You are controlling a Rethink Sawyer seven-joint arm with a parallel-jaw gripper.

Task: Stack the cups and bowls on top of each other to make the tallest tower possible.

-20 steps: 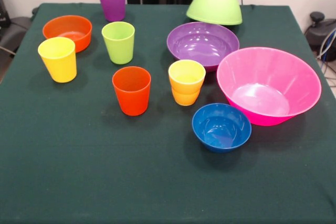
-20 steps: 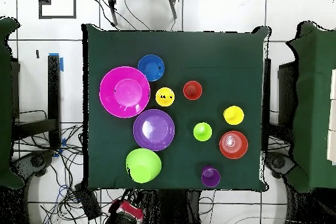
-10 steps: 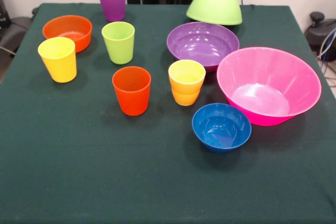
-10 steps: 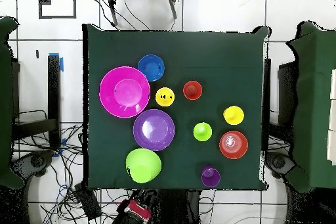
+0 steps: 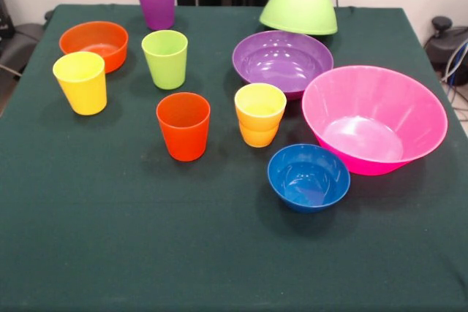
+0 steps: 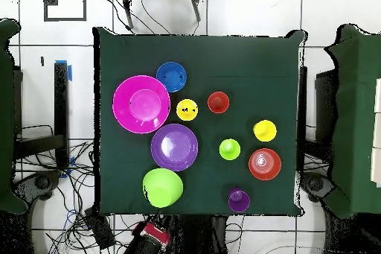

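Drawn back off the counter's robot-side edge, the end effector shows only as a red and black shape in the overhead view, and I cannot tell its state. Nothing is gripped on the counter. The stacking looks not yet begun: nothing sits nested. An overturned lime bowl lies nearest the arm, at that same edge; it seems the likeliest first pick, which would call for reaching in over it. The pink bowl suits as base.
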